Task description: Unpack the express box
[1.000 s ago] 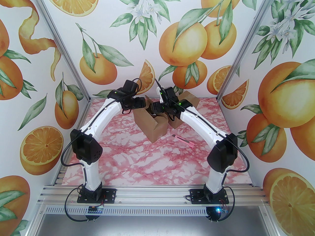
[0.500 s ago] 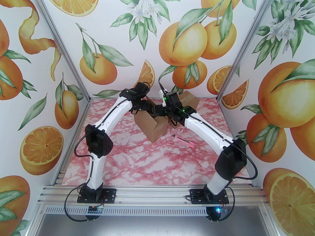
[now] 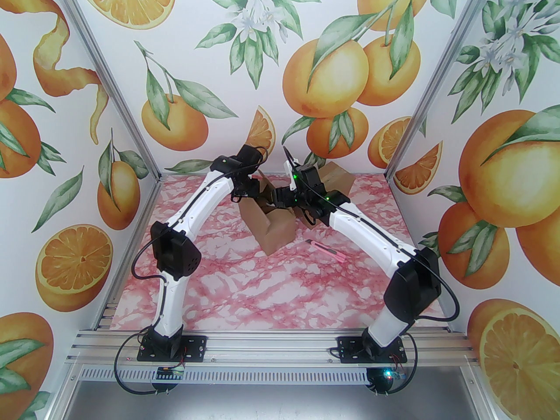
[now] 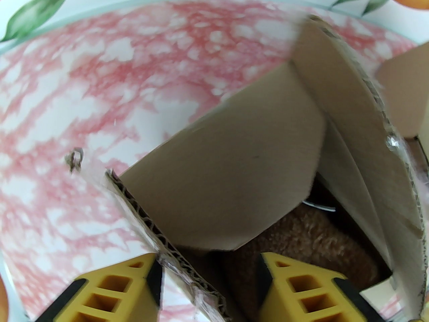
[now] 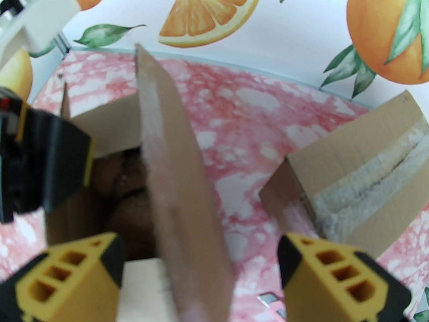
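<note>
Nearest me on the pink marbled table point(image 3: 262, 304), a pink box cutter point(image 3: 327, 252) lies flat, just right of the express box point(image 3: 273, 232). The express box sits past the middle of the table, one corner turned toward the arms' bases, its top flaps standing up. Both arms arch in over it. The left gripper point(image 4: 207, 260) hangs at the box's left side, jaws part-way apart. The corrugated edge of one flap point(image 4: 150, 220) runs between its fingers, close against one and clear of the other, so nothing is pinched. The right gripper point(image 5: 199, 247) has its jaws spread wide with an upright flap point(image 5: 174, 166) between them, touching neither finger. Down inside the box there's something brown and fuzzy point(image 4: 301, 243). Beyond, to the right and near the back wall, a second carton point(image 5: 362, 173) sits with clear tape along its top seam.
</note>
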Controlling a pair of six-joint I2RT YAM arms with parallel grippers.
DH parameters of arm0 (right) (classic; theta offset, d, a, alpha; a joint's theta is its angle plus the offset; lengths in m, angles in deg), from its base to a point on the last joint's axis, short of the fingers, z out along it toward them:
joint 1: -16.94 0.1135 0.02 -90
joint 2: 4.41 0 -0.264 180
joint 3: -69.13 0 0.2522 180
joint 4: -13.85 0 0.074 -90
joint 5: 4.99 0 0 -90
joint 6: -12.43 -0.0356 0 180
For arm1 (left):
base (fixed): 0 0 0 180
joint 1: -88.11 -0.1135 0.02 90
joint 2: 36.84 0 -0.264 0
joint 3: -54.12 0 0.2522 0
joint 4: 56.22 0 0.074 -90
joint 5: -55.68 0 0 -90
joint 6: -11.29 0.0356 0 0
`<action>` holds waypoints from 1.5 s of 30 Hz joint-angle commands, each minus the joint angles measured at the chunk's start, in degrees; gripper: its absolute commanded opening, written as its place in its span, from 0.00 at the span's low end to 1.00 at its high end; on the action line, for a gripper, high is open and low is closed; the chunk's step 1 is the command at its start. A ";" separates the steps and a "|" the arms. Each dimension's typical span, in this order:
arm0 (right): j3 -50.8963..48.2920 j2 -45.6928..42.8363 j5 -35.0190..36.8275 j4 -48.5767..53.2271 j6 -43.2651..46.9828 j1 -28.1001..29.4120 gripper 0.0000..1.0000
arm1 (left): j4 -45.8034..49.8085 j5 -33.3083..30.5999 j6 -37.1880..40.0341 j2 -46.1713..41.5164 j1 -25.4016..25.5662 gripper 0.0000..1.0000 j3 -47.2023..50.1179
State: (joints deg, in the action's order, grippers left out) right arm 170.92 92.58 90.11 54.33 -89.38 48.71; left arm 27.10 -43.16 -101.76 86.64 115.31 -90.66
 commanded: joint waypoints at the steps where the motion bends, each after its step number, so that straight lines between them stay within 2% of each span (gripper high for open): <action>1: 2.16 -2.16 0.26 0.30 -0.92 -0.39 0.81 | -1.38 3.12 2.65 -3.36 -1.66 0.37 -1.51; 4: 3.01 -2.50 0.02 0.72 -0.93 -0.39 0.82 | -3.73 3.66 4.85 -5.23 -2.31 0.29 0.22; 8: 4.26 -2.62 -3.02 -0.15 1.52 -0.37 0.82 | -7.29 7.94 8.46 -7.65 -2.93 0.14 1.86; 16: 8.08 -1.45 -16.95 -5.45 9.77 0.15 0.78 | -10.71 10.86 18.23 -11.28 -4.12 0.10 1.74; 19: 11.29 0.46 -16.52 -3.76 16.12 2.53 0.78 | -11.00 11.79 20.75 -12.05 -4.44 0.09 1.76; 23: 14.37 4.26 -11.39 -3.17 21.44 5.37 0.80 | -10.85 10.88 23.19 -12.97 -4.67 0.08 1.73; 27: 11.42 6.78 -6.46 -6.59 24.87 6.16 0.81 | -10.85 11.67 24.19 -14.38 -5.06 0.06 1.73; 33: 4.47 6.76 2.05 -16.12 27.87 7.34 0.90 | -10.51 13.13 26.32 -17.02 -5.13 0.04 1.82; 35: 2.69 7.00 6.21 -19.28 29.16 7.70 0.97 | -10.34 13.21 26.42 -17.64 -5.10 0.03 2.00; 39: -0.03 7.98 13.38 -25.99 34.51 8.79 1.00 | -9.99 15.71 26.09 -18.19 -5.14 0.02 2.17; 45: -3.12 10.32 19.55 -38.69 44.39 9.84 1.00 | -9.12 17.66 26.25 -18.32 -5.14 0.01 2.44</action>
State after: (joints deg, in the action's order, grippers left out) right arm 169.02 99.88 102.99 23.80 -52.07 57.96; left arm 19.52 -29.04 -76.62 71.73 109.87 -88.30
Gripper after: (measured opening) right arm 0.996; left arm 0.062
